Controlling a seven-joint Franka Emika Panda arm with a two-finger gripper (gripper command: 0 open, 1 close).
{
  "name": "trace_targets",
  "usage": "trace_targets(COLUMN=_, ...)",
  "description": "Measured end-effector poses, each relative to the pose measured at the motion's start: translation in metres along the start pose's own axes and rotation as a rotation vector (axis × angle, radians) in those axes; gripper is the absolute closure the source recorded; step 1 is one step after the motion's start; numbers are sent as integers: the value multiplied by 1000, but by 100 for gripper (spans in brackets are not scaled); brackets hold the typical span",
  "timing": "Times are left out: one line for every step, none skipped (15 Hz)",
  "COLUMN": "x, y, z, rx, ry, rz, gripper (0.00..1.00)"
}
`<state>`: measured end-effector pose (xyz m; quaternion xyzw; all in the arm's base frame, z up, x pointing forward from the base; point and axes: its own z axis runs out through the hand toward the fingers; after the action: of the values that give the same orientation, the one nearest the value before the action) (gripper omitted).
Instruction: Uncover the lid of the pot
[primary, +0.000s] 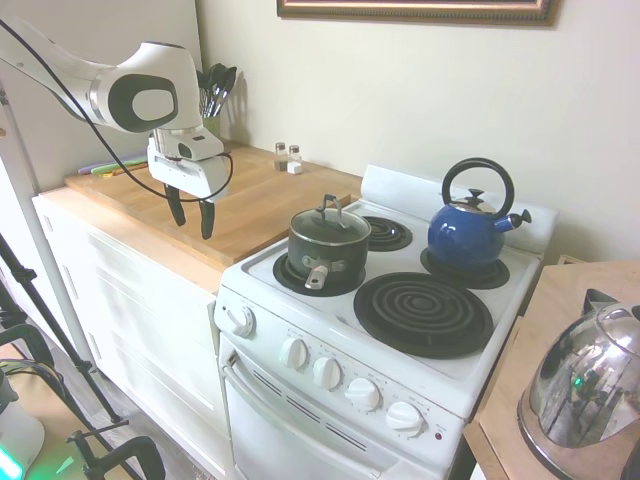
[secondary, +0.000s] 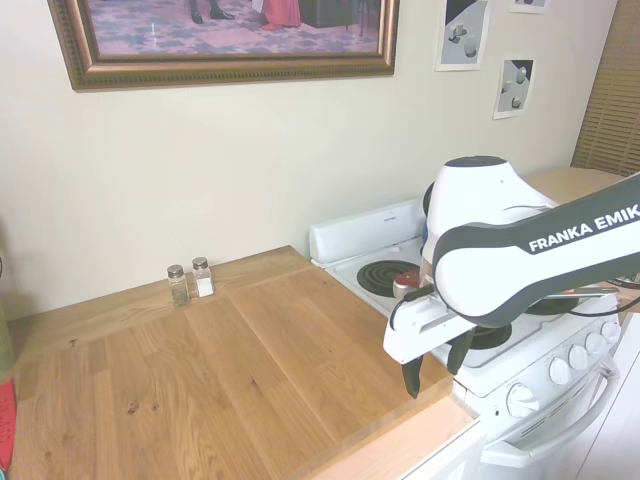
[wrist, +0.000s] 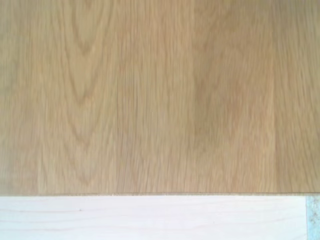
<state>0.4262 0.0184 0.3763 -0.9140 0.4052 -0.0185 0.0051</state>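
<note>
The steel kettle (primary: 590, 385) sits nearest, at 4 o'clock in the first exterior view. On the stove (primary: 500, 375), the pot (primary: 328, 250) occupies the front-left burner with the lid (primary: 330, 222) on it; a blue kettle (primary: 472, 226) stands at its 3 o'clock. The gripper (primary: 193, 215) hangs above the wooden counter (primary: 250, 205) at the pot's 9 o'clock, fingers apart, empty.

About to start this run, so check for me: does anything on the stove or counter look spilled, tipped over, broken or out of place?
Nothing stands out. The lid sits level on the pot, the blue kettle stands upright on a back burner, and the two shakers stand side by side on the counter. The gripper hangs open above the counter, holding nothing.
</note>
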Motion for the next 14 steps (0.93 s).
trace_targets(x=0, y=0, z=1, rx=0, ry=-2, rz=2, gripper=0)
trace_targets(x=1, y=0, z=1, rx=3, ry=-3, rz=10, gripper=0)
trace_targets(x=5, y=3, z=-1, rx=9, ry=2, rz=23, gripper=0)
trace_targets(x=12, y=7, z=-4, rx=17, ry=8, rz=40, gripper=0)
trace_targets(x=20, y=15, z=-10, rx=30, ry=17, rz=59, gripper=0)
trace_targets(x=29, y=25, z=-20, rx=49, ry=31, rz=74, gripper=0)
trace_targets(x=37, y=37, z=-35, rx=73, ry=49, rz=84, gripper=0)
trace_targets(x=46, y=52, z=-53, rx=101, ry=76, rz=88, gripper=0)
trace_targets(x=53, y=68, z=-75, rx=132, ry=105, rz=88, gripper=0)
trace_targets(x=61, y=86, z=-98, rx=154, ry=128, rz=89, gripper=0)
trace_targets(x=70, y=102, z=-120, rx=170, ry=152, rz=88, gripper=0)
trace_targets(x=82, y=116, z=-141, rx=177, ry=173, rz=77, gripper=0)
trace_targets(x=96, y=127, z=-157, rx=175, ry=194, rz=57, gripper=0)
trace_targets(x=110, y=134, z=-164, rx=158, ry=215, rz=16, gripper=0)
